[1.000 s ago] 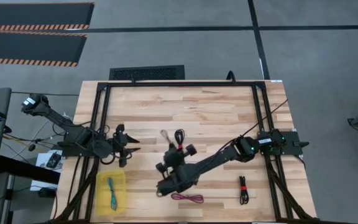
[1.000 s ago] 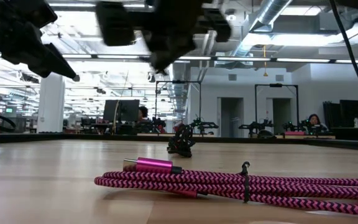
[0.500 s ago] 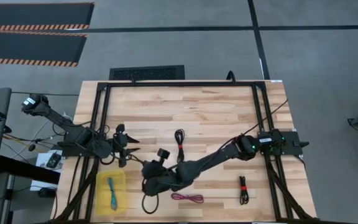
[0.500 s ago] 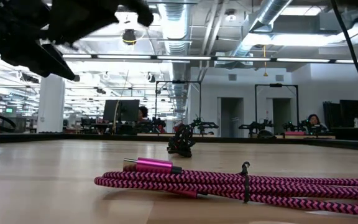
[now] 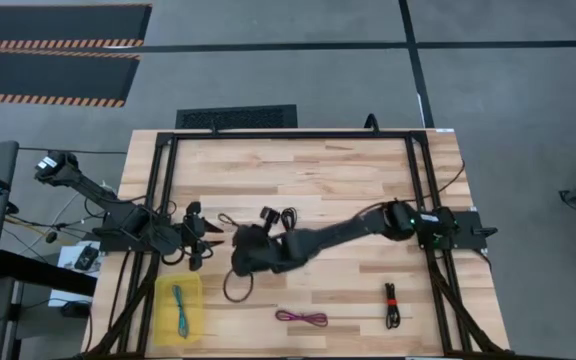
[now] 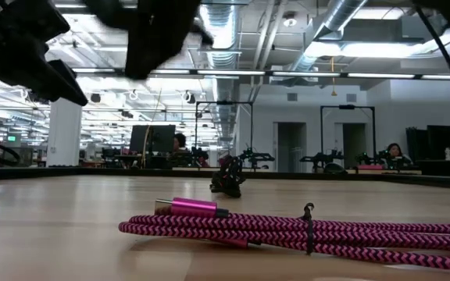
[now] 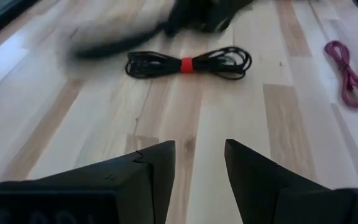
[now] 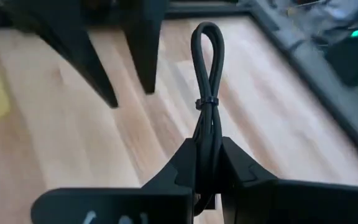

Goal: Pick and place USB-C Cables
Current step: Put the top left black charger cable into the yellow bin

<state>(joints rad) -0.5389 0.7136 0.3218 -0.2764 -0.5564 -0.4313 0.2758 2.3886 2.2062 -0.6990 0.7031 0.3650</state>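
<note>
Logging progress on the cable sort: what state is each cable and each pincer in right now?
Left pincer: open, empty.
Right pincer: shut on tied black cable bundle.
Teal-blue cable: lying in yellow plastic tray.
Magenta braided cable: lying on wooden table.
Black cable with red tie: lying on table.
Other black cable: lying on table.
</note>
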